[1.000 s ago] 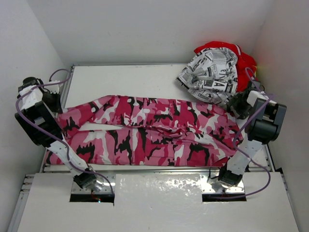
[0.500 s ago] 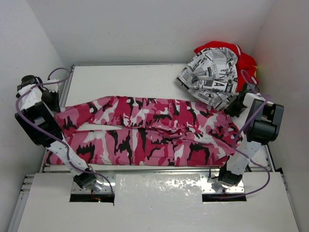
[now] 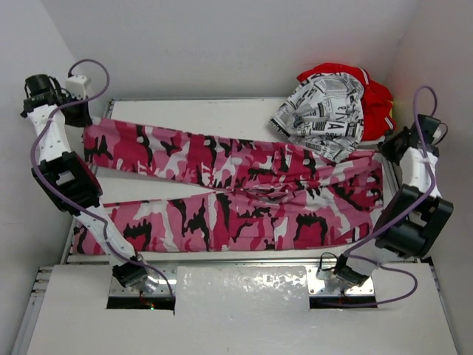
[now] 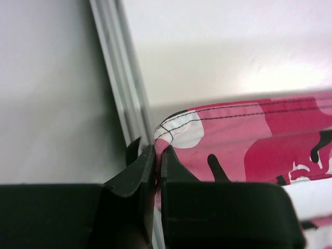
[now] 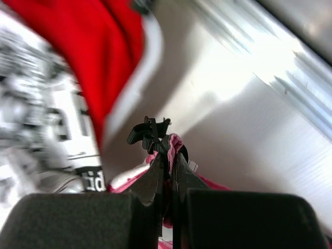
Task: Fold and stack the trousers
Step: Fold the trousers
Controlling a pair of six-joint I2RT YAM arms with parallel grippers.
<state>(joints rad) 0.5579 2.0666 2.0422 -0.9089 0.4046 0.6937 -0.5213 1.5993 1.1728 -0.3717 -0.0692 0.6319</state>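
The pink camouflage trousers (image 3: 222,159) stretch across the white table (image 3: 192,115). One leg lies flat along the near edge, and the other is pulled out in a long band towards the back left. My left gripper (image 3: 83,122) is shut on that leg's hem corner (image 4: 176,129), its jaws (image 4: 157,151) pinching the cloth beside the table's rail. My right gripper (image 3: 389,150) is shut on the bunched waist end with its black strap (image 5: 174,142). The newsprint-patterned trousers (image 3: 325,115) lie crumpled on the red trousers (image 3: 375,96) at the back right, just left of my right gripper.
Metal rails (image 4: 122,93) edge the table at left and right (image 5: 290,67). White walls stand close on three sides. The newsprint trousers (image 5: 46,114) and the red trousers (image 5: 98,52) fill the left of the right wrist view. Both arm bases sit at the near edge.
My right gripper has shut on the waist end. Both arms have swung outward and back, pulling the upper leg into a straight band away from the lower leg.
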